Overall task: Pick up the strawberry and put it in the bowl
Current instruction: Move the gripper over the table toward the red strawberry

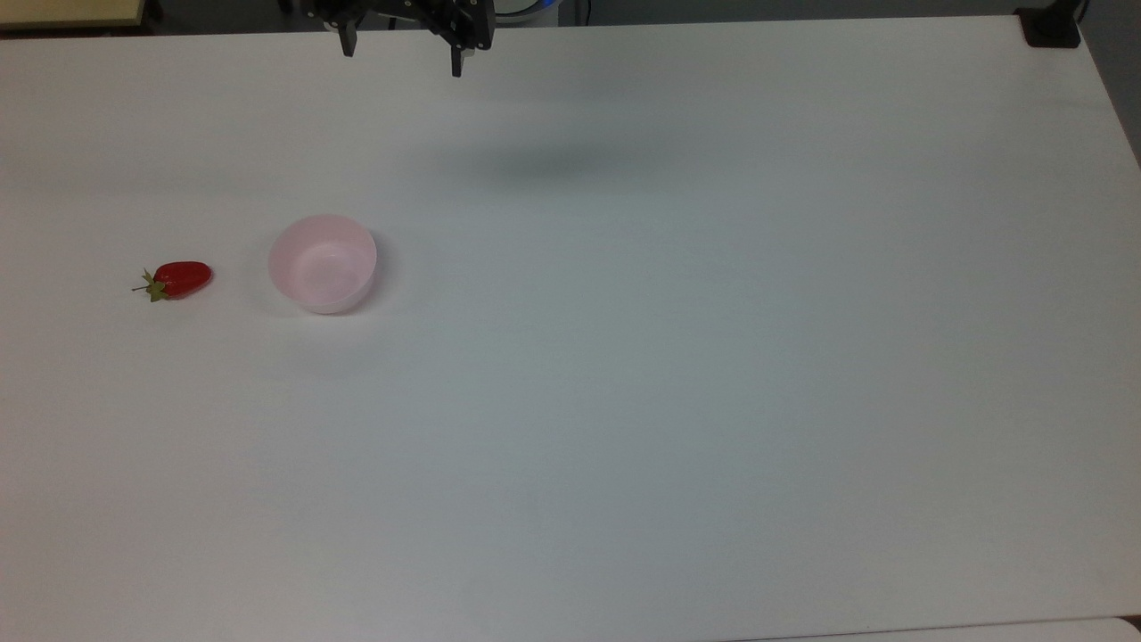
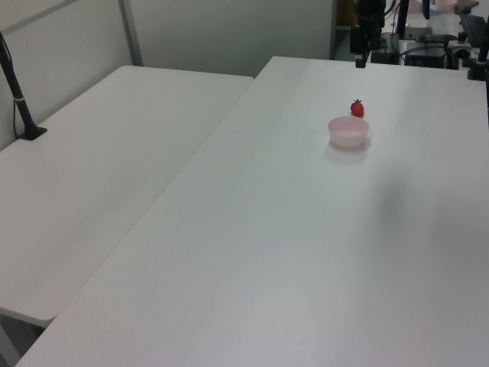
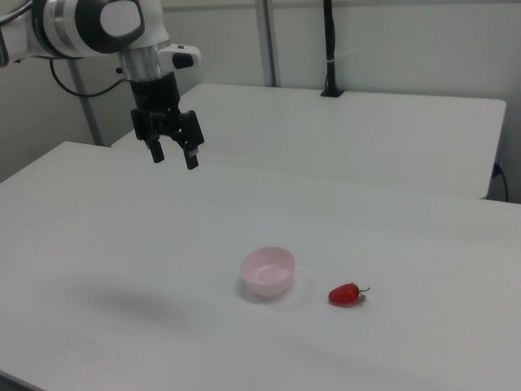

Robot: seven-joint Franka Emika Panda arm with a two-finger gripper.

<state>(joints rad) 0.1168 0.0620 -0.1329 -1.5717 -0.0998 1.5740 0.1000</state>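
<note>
In the top view we see the arm cut off by the upper edge, so that little more than the gripper [image 1: 403,55] shows, its two dark fingers spread apart with nothing between them. In the left view the bowl [image 2: 348,131] hides the lower part of the strawberry [image 2: 357,108], and the gripper [image 2: 360,60] is partly cut off at the top, hard to make out against dark equipment behind. In the right view we see the arm [image 3: 98,28] more fully, its gripper [image 3: 174,155] hanging high above the table [image 3: 122,244], well apart from both things.

We count one strawberry [image 1: 181,279], lying on its side on the white table, just beside one pink bowl [image 1: 323,263], to the top view's left of it, not touching. The bowl stands upright and empty. A second white table [image 3: 350,134] stands alongside.
</note>
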